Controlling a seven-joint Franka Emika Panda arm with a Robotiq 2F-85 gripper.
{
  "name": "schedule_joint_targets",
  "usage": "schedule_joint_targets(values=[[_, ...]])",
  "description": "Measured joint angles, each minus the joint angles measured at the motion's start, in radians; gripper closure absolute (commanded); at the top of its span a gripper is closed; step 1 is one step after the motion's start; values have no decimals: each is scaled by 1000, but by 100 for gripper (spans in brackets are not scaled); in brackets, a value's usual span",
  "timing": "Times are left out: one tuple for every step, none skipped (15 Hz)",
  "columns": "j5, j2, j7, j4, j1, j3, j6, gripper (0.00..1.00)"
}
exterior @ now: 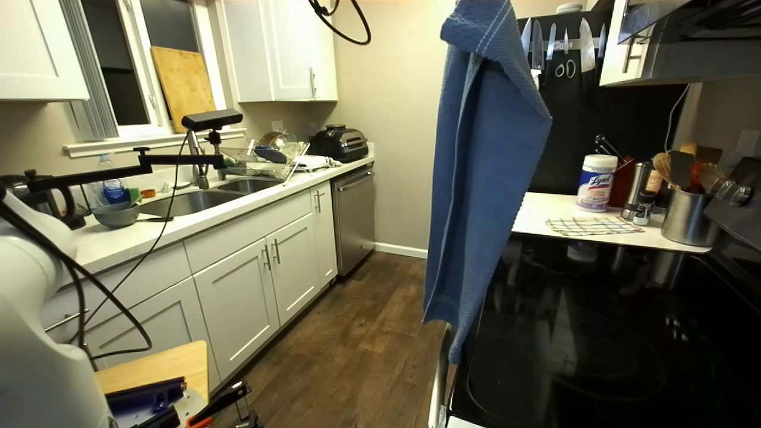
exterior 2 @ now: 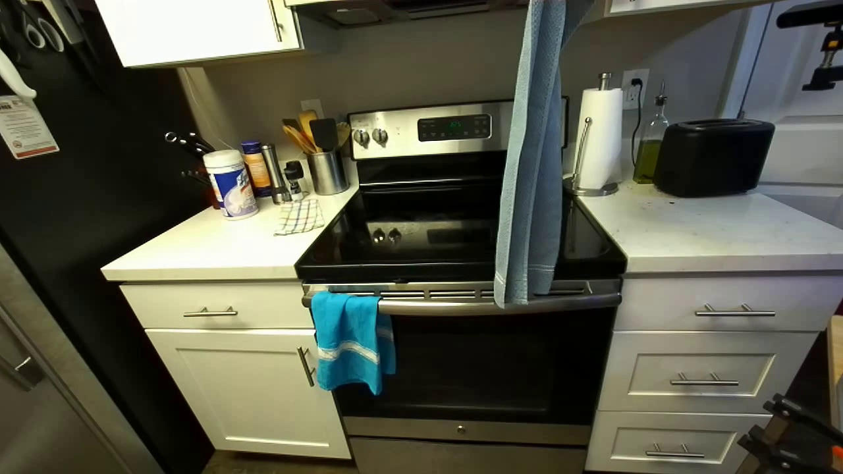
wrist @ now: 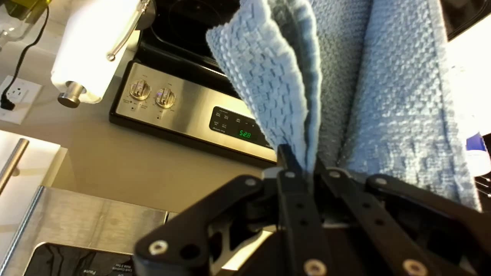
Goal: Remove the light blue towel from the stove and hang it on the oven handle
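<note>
Low centre in the wrist view, the pincer (wrist: 304, 164) grips a fold of the light blue towel (wrist: 264, 69). An exterior view alone shows a bright blue cloth (exterior 2: 348, 345) on the oven handle (exterior 2: 448, 307). In both exterior views the towel hangs right of centre, long axis near vertical, hem pointing down.

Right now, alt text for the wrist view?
The gripper pinches a light blue towel, which fills much of the upper right of the frame. Left of the towel lies the stove control panel with two visible knobs and a green-lit display; a paper towel roll is at upper left.
</note>
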Motion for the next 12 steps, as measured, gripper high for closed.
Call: schedule_joint_targets(values=[[5,18,0,16,-2,-5,0,98],[7,36,0,30,-2,-10,0,98],[7,55,0,43,-2,-12,0,98],[7,74,0,54,-2,-13,0,98],[7,91,0,64,-2,-13,0,98],[7,108,0,73,-1,-13,0,98],[7,122,0,80,1,-13,0,98],[7,134,0,85,3,-13,0,98],[7,144,0,89,6,-13,0,98],[7,152,0,91,10,-13,0,98],[7,158,0,92,14,-13,0,98],[7,163,0,92,18,-13,0,98]])
